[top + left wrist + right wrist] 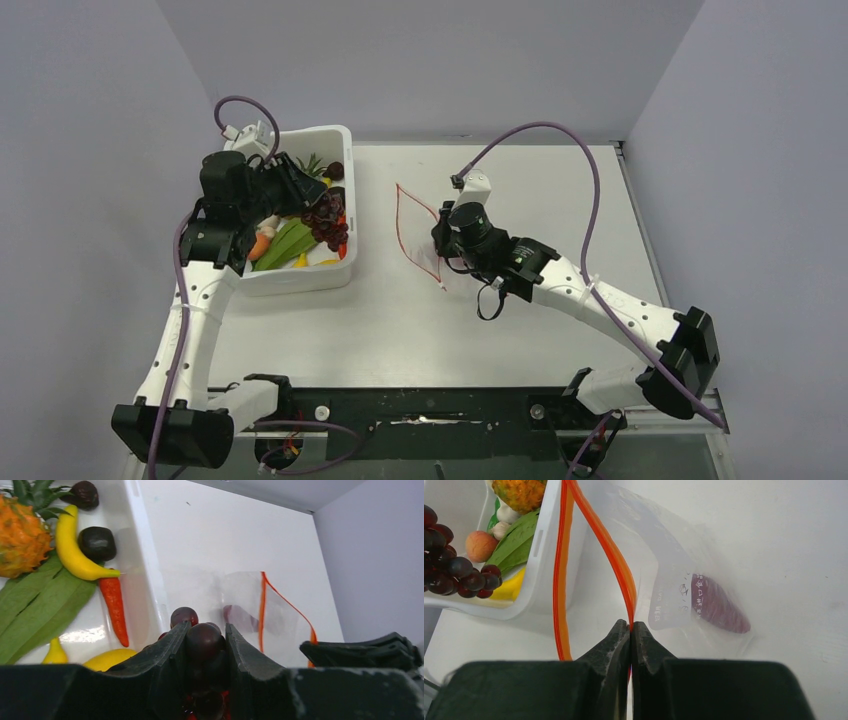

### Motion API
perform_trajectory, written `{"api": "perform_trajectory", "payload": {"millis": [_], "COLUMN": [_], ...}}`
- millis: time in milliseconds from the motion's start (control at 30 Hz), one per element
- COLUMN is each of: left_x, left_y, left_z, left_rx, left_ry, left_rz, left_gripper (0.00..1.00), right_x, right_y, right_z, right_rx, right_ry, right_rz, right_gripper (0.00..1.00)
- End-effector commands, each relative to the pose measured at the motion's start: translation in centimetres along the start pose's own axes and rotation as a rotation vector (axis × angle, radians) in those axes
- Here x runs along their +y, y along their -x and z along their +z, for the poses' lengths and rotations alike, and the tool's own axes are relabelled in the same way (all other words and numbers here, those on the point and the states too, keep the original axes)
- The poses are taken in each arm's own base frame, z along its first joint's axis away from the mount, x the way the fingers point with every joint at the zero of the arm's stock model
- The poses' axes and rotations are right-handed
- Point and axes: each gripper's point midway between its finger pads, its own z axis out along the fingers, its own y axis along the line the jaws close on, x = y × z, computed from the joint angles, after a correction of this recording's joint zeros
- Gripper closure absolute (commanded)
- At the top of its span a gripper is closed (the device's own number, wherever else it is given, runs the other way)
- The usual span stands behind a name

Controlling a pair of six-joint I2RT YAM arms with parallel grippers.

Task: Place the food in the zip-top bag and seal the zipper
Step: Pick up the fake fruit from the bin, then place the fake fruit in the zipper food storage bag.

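The left gripper (206, 630) is clamped on the dark purple grapes (202, 642), which are held over the right side of the white tub (300, 276). The right gripper (630, 626) is pinched fully closed on the red-orange zipper (610, 555). The zip-top bag (674, 565) is seen just right of the tub, its mouth gaping. Small print on the bag, seen only in the right wrist view, cannot be read. A dark reddish piece (719, 609) is seen inside the bag. The banana (70, 550), chili (114, 605) and pineapple (20, 535) are shown in the tub by the left wrist view.
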Motion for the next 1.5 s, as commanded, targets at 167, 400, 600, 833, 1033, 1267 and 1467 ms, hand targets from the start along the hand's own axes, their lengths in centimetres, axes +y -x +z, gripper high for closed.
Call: {"api": "perform_trajectory", "payload": {"millis": [167,400,600,833,1033,1267,1467], "left_x": [-8.2,-12.4,-14.5,-16.6,-17.8,-18.4,-18.8], "left_y": [3.9,4.4,4.5,3.4,3.7,4.2,4.0], "left_z": [-3.5,-5.0,-5.4,-5.0,-5.4,-5.9,-6.3], "left_rx": [-0.107,-0.128,-0.139,-0.116,-0.122,-0.146,-0.14], "left_ry": [-0.327,-0.531,-0.62,-0.698,-0.74,-0.753,-0.785], "left_rz": [-0.038,-0.114,-0.175,-0.223,-0.243,-0.242,-0.26], "left_gripper": [0.84,0.84,0.86,0.87,0.87,0.87,0.87], "right_x": [3.2,4.3,5.6,6.4,6.4,6.6,6.6], "right_y": [2.8,2.9,3.4,3.3,2.7,2.6,2.2], "right_z": [0.4,0.7,0.5,0.6,0.8,0.9,1.2], "right_rx": [-0.068,-0.074,-0.082,-0.077,-0.069,-0.063,-0.055], "right_ry": [0.097,0.144,0.203,0.241,0.245,0.255,0.253], "right_rz": [0.064,0.104,0.14,0.159,0.163,0.172,0.171], "right_gripper": [1.0,1.0,1.0,1.0,1.0,1.0,1.0]}}
